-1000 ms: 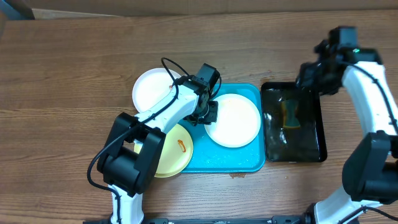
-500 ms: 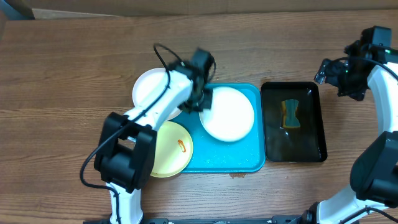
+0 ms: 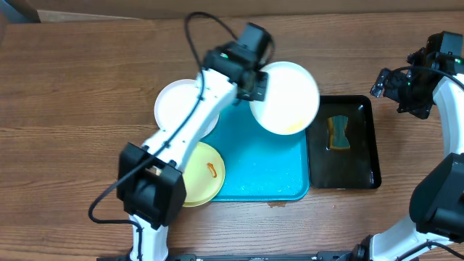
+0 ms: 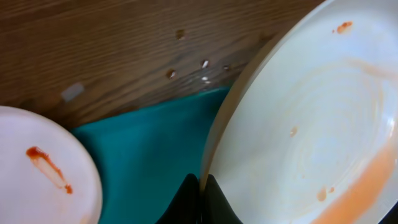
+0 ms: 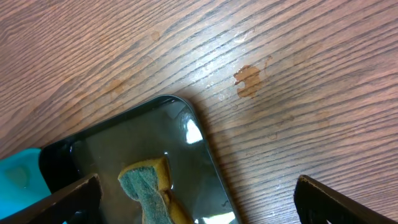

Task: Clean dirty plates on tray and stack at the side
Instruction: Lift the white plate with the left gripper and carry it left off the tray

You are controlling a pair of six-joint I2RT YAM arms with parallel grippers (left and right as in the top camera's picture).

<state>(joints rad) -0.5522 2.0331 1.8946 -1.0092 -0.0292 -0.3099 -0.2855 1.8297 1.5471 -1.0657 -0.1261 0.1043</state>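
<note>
Desk: Foreground first. What lies closest to the arm bases?

Photographer: Pale yellow plate [image 3: 197,177], flat, with a small orange-red smear near its right edge. It lies over the near-left corner of the cyan tray [image 3: 268,170], which rests on the wooden surface [image 3: 72,87].

Desk: And behind it?

Photographer: One white plate [image 3: 176,110] sits at the tray's far-left corner. Its edge laps the rim, and the left wrist view shows a red streak on it. Beyond that, the left claw [image 4: 200,182] pinches the rim of a second white plate [image 3: 288,98] and holds it above the tray's far-right corner. That plate reaches over the far-left corner of the black tray [image 3: 362,170] and carries orange smears.

Desk: Anything in the black tray?

Photographer: It stands just beside the cyan tray, to the right. A yellow-and-green sponge [image 3: 338,133] lies in it.

Desk: Right arm?

Photographer: Farthest back, the right claw [image 5: 198,186] hangs over bare wood past the black tray's far-right corner. Its fingers are spread wide, gripping nothing.
</note>
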